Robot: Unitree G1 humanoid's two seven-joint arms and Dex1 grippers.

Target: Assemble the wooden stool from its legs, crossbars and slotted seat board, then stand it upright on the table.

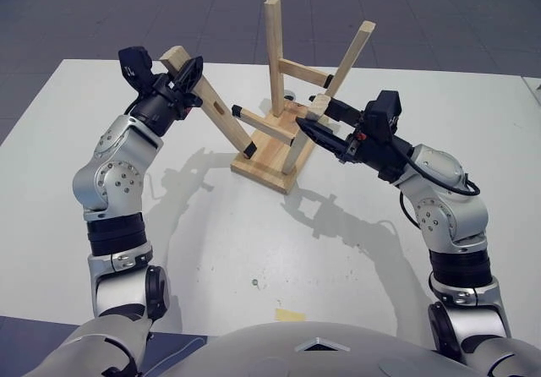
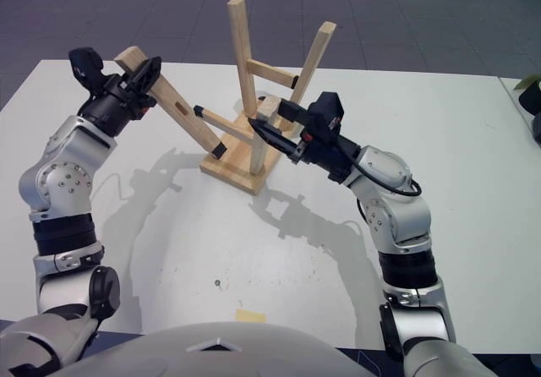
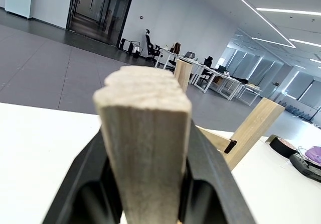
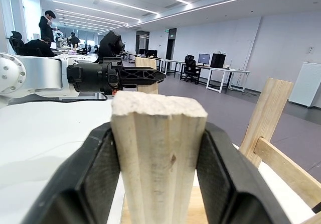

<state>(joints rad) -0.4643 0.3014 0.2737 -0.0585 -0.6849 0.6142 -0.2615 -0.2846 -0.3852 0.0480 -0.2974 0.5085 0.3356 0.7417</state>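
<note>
— Where's the stool (image 1: pixel 283 115)?

— Upside down near the far middle of the desk (image 1: pixel 254 250). The seat (image 1: pixel 264 172) lies flat on the desktop with the legs pointing up.

— All four in?

— The two back legs (image 1: pixel 274 47) stand up from the seat, leaning apart, with the high crossbar (image 1: pixel 306 73) joining them. The front leg (image 1: pixel 296 153) stands at the seat's near right. The slotted leg (image 1: pixel 213 108) leans far out to the left. Its black-capped foot is at the seat's left edge, and I can't tell if it is seated.

— And the hands?

— The left hand (image 1: pixel 193 79) is clamped on the slotted leg near its upper end, with a black finger pressed on each side of the wood. The right hand (image 1: pixel 313 115) is clamped the same way on the top of the front leg.

— What about the other crossbar?

— The low crossbar (image 1: pixel 264 125) runs from the front leg toward the slotted leg. Its black tip sits just beside the slot with a gap showing, so it isn't in.

— Anything else on the desk?

— A scrap of yellow tape (image 1: pixel 290 314) near the front edge, well apart from the stool.
</note>
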